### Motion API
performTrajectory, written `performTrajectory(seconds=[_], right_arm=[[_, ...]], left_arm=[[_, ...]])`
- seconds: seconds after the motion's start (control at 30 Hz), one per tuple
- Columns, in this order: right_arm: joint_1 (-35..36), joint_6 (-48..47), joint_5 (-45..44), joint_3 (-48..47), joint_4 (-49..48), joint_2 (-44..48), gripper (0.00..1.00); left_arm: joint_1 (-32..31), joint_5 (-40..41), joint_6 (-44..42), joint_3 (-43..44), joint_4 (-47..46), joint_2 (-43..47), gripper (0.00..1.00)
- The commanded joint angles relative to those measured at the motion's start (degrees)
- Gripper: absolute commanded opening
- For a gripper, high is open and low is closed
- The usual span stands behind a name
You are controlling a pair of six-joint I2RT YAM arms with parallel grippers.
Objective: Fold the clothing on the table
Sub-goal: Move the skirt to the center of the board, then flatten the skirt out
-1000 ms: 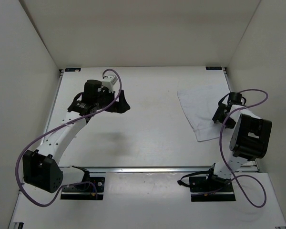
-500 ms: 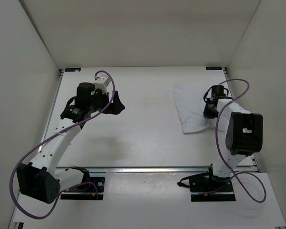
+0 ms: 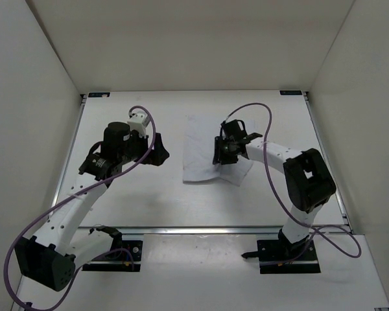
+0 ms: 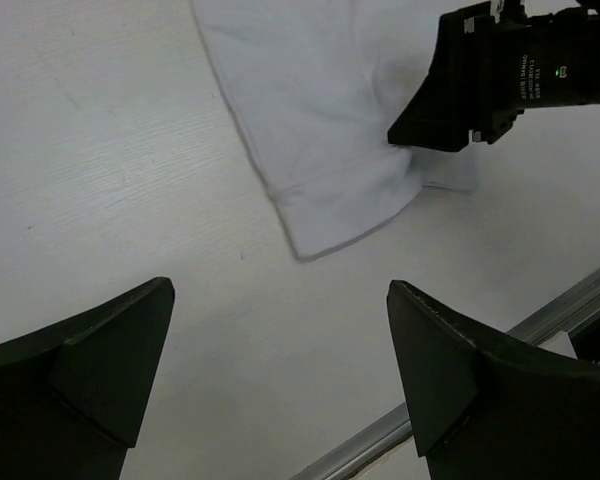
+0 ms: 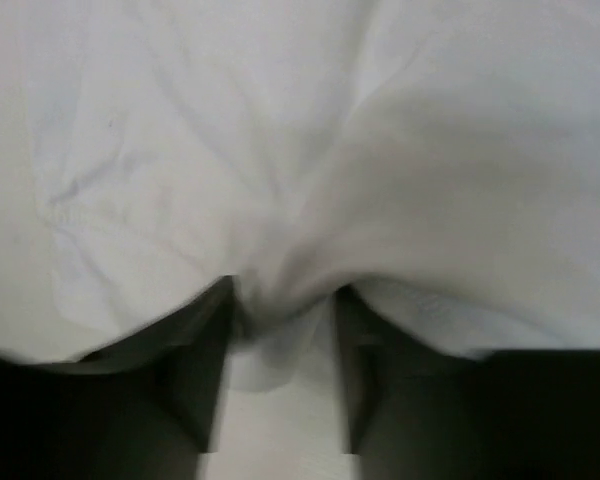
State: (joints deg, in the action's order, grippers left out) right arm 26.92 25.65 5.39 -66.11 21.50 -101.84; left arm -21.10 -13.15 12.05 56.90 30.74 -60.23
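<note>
1. Moved since a second ago: my left gripper [image 3: 161, 150] has eased a little toward 6 o'clock. The clothing [image 3: 198, 152] has crossed from the 3 o'clock side of the table [image 3: 246, 207] to its middle, travelling with my right gripper [image 3: 219, 155].
2. On the left, the jaws stand spread wide with nothing in them, hovering over bare tabletop. In that wrist view I see the cloth's near corner just ahead of the gap.
3. At centre, the clothing lies mostly flat, its long axis running roughly 12 to 6 o'clock with a slight tilt. The 6 o'clock end is rumpled, and a flap pokes out toward 4 o'clock.
4. On the right, the gripper sits on the cloth's 3 o'clock half, its jaws opening to let go of the fabric. Its wrist view shows a ridge of white cloth gathered between the jaws.
5. What the coming move turns on: from the free left gripper the cloth lies at 3 o'clock, near but apart, with its long 9 o'clock edge facing the open jaws. The right arm is already on the cloth, so I judge the left must reach toward 3 o'clock for that edge before any fold across the long axis.
</note>
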Motion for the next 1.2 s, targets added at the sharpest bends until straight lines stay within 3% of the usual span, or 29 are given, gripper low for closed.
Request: performTrajectory(seconds=[0.0, 0.07, 0.27, 0.43, 0.77, 1.07, 1.17], right_arm=[[1.6, 3.0, -0.3, 3.0, -5.7, 7.5, 0.51], [0.0, 3.4, -0.3, 6.1, -6.2, 13.0, 0.73], [-11.2, 4.6, 1.9, 20.0, -7.9, 29.6, 0.78], [-18.2, 2.5, 6.2, 28.8, -7.2, 33.8, 0.71], [-13.2, 3.4, 8.6, 30.8, -12.8, 26.4, 0.69], [-8.5, 5.1, 4.9, 29.9, -12.8, 20.3, 0.5], [-8.4, 5.5, 6.3, 30.9, -14.4, 19.0, 0.35]], left_arm=[[-1.0, -1.7, 1.5, -3.7, -0.4, 1.6, 0.99], [-0.7, -3.0, 2.3, -6.2, -1.6, 1.1, 0.98], [-0.5, -4.9, 4.5, -11.1, -5.3, -1.0, 0.99], [-0.2, -7.3, 10.1, -17.1, -13.1, -2.1, 0.93], [-1.2, -8.6, 15.8, -21.1, -25.5, -11.2, 0.86], [-2.2, -7.3, 17.6, -21.6, -29.2, -16.6, 0.87], [-2.8, -7.1, 17.5, -21.3, -29.5, -19.0, 0.86]])
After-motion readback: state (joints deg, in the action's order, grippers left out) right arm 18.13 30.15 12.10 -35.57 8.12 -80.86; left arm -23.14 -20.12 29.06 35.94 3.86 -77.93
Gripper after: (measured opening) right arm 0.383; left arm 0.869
